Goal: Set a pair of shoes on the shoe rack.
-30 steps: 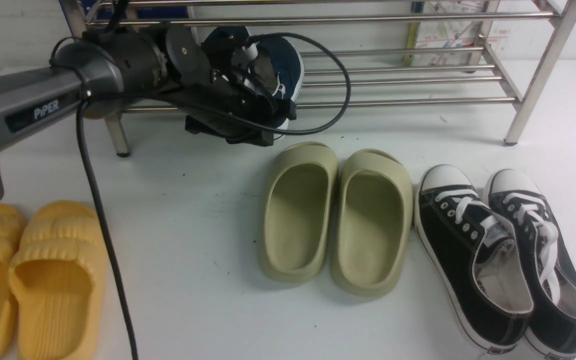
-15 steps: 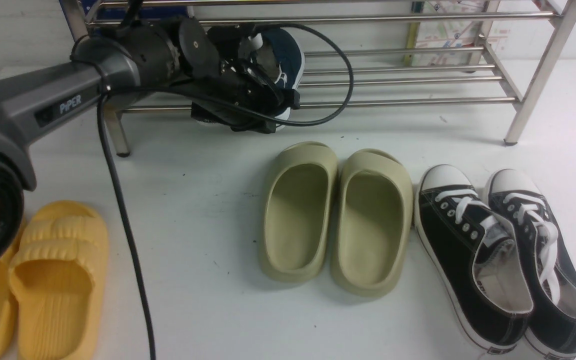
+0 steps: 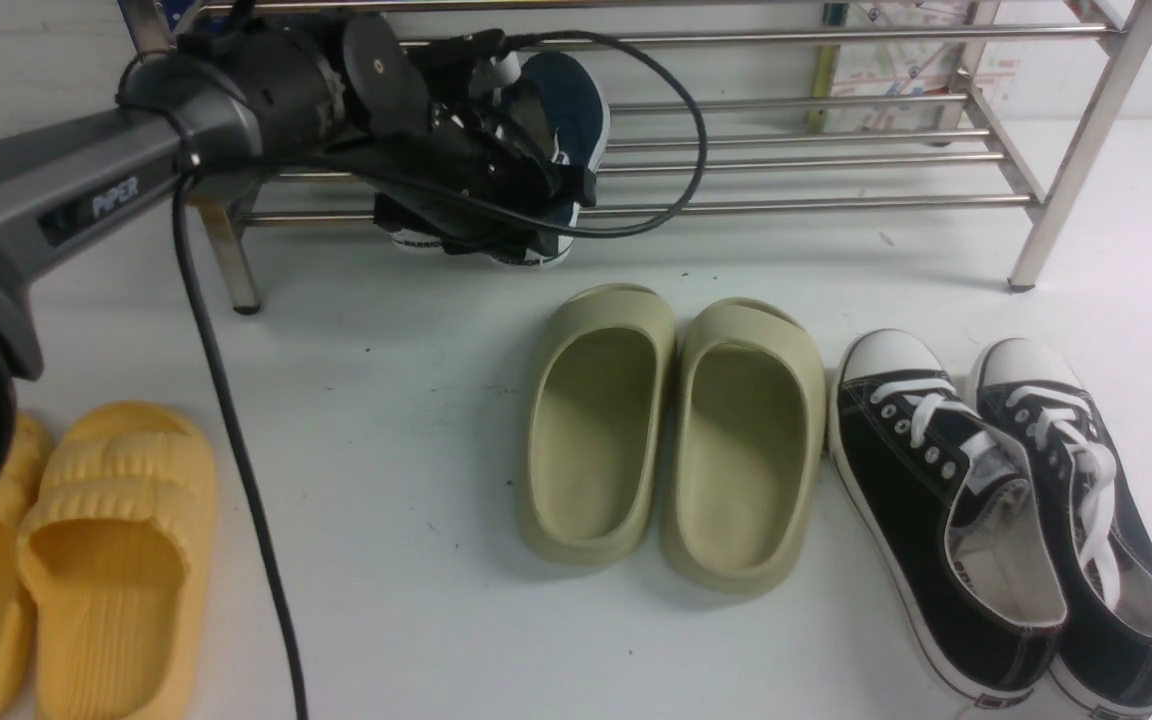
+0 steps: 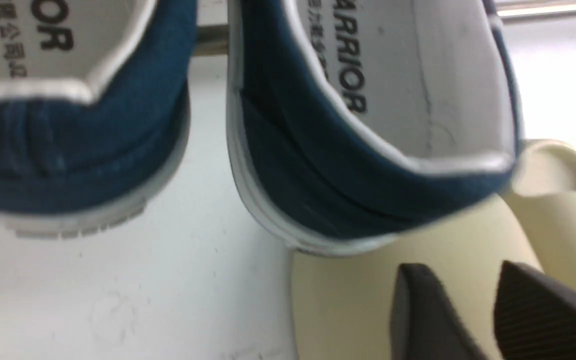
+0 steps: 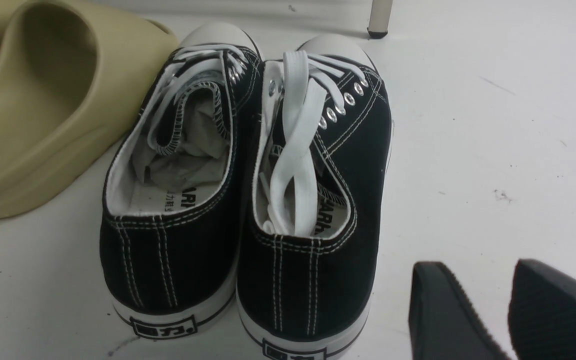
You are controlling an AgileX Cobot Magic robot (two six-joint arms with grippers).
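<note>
White flooring is carrying the shoe rack (image 3: 816, 160), whose low bars are bearing the pair of shoes (image 4: 318, 165) just ahead of the left gripper (image 4: 488, 310); its fingers are standing apart, gripping nothing. Beneath it, green slippers (image 3: 676, 440) are lying. The right gripper (image 5: 498, 310) is hanging spread beside black sneakers (image 5: 248, 200).
</note>
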